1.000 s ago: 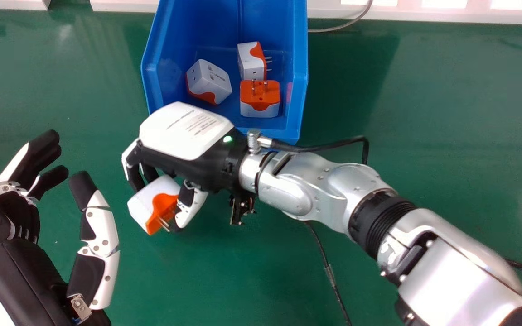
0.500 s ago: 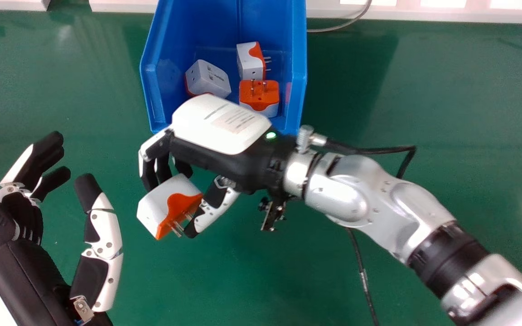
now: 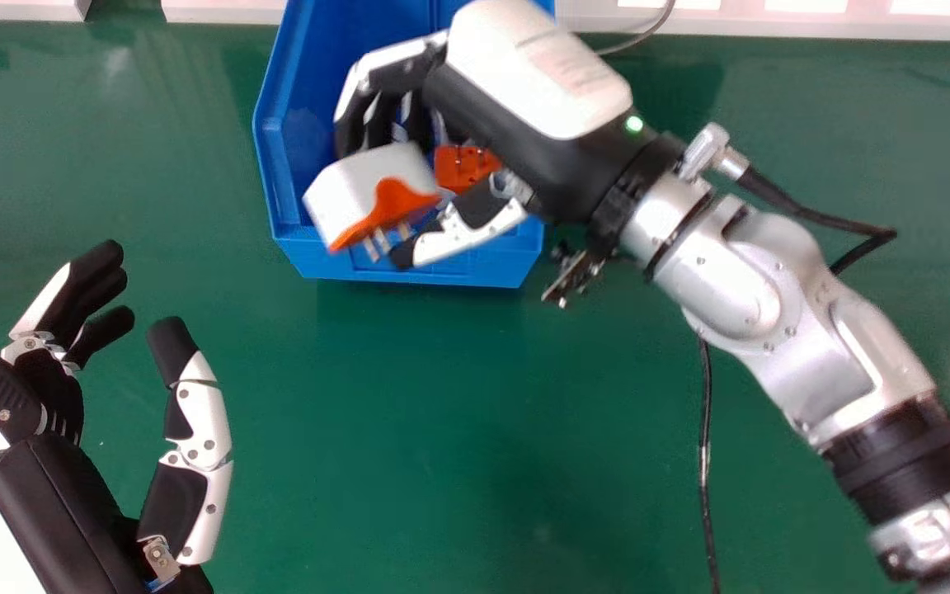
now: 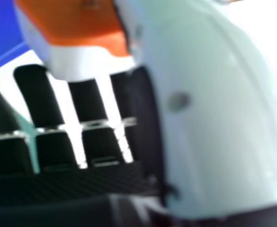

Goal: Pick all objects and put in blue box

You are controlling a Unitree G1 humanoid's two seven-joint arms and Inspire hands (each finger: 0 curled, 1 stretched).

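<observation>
Right robot hand (image 3: 516,107) was closed on a white-and-orange plug adapter (image 3: 364,186), pinched between fingers and thumb (image 3: 463,235). Right hand view agreed: adapter up against the thumb, fingers just beside it. Grip looked sound, though out toward the tips. Its prongs pointed to the near side, slightly right.

Adapter sat at the near left part of the blue box (image 3: 421,268), overlapping its near wall in the head view. Couldn't tell how high it was above the rim. Right arm came in from the right, wrist off to the right of the box.

Inside the box, a second adapter (image 3: 460,167) lay orange face up, prongs up, seen between the fingers and thumb. Rest of the interior was partly behind the hand, so no count from me.

Step in hand, my read: the place half of a pick-and-place, pick done, release not yet. Next move called for a bit more travel to the far side until prongs and body were inside the near wall, then a short lowering and opening the fingers. Main risk: prongs catching that wall, or the part landing on the adapter below and tipping.

Left robot hand (image 3: 63,487) was idle at near left over the green desk (image 3: 442,429), fingers relaxed and open.
</observation>
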